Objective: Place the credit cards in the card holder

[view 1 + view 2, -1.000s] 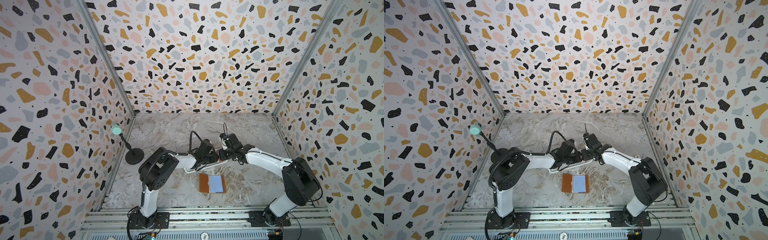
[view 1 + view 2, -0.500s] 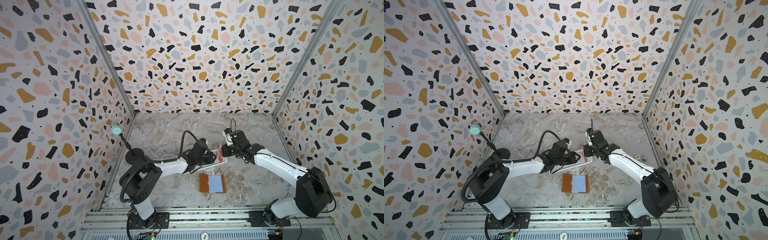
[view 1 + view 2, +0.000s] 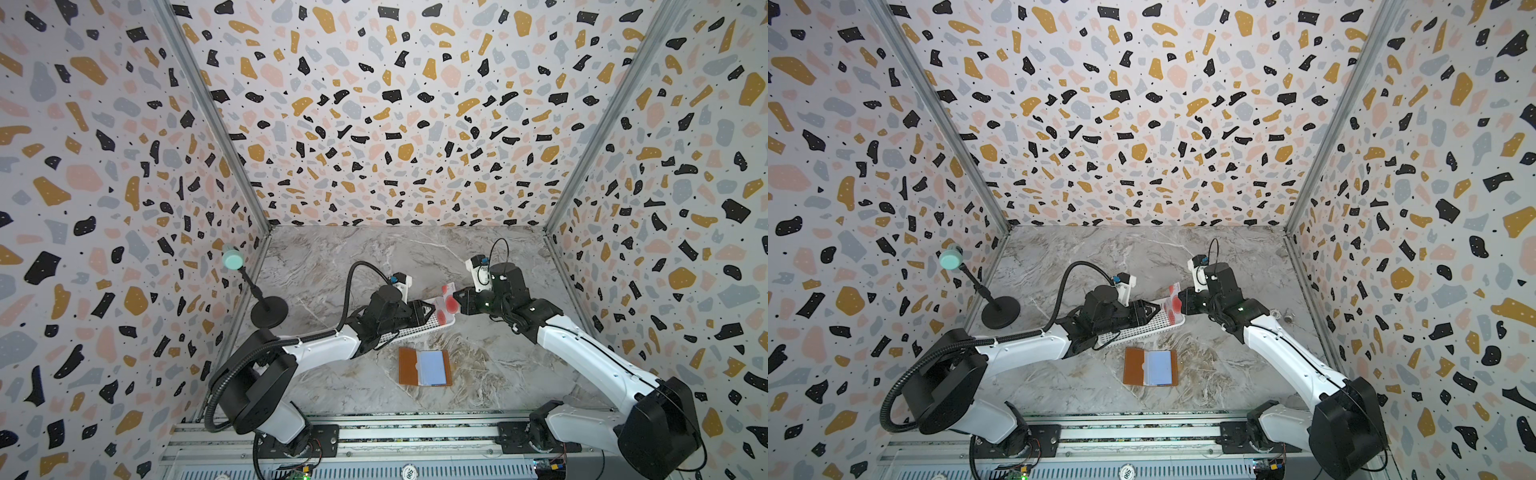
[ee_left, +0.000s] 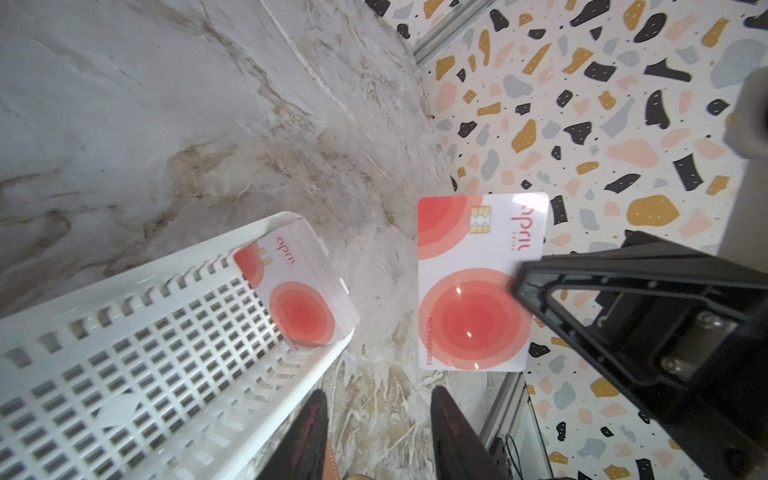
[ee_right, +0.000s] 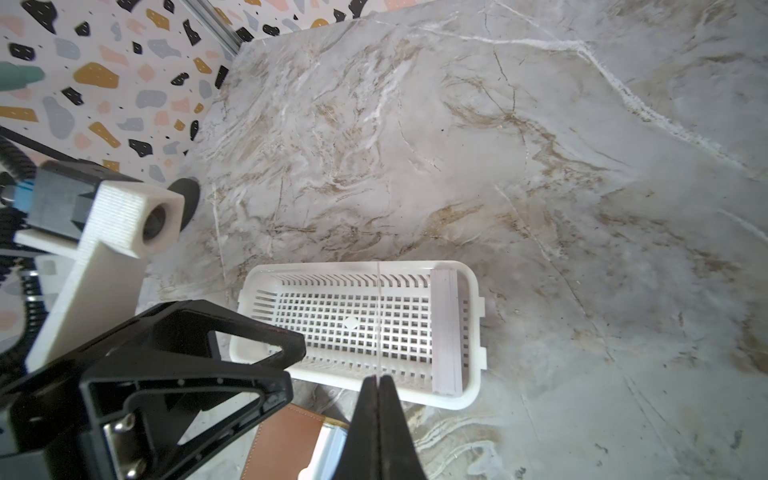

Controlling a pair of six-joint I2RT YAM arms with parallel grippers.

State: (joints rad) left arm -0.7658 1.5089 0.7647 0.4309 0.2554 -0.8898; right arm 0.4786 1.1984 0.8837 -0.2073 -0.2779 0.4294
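One credit card (image 4: 473, 282), white with red round blobs, hangs in the air above the basket's end. My right gripper (image 5: 378, 380) is shut on its edge, and the right wrist view shows it edge-on as a thin line. In both top views this card (image 3: 448, 296) sits at the right gripper (image 3: 457, 301). More credit cards (image 4: 299, 291) lean in a stack inside the white basket (image 4: 124, 353). My left gripper (image 4: 380, 415) is open with nothing between its fingers, raised above the basket. The card holder (image 3: 424, 366) lies open on the table, tan leather with a pale blue sleeve.
A black round-based stand with a teal head (image 3: 268, 309) is at the left wall. Small metal bits (image 3: 1287, 316) lie near the right wall. Terrazzo walls close three sides. The metal rail (image 3: 374, 440) runs along the front.
My right gripper has pulled away from the basket to the right and upward with the card in it. The left gripper has risen from the basket, its jaws slightly wider.
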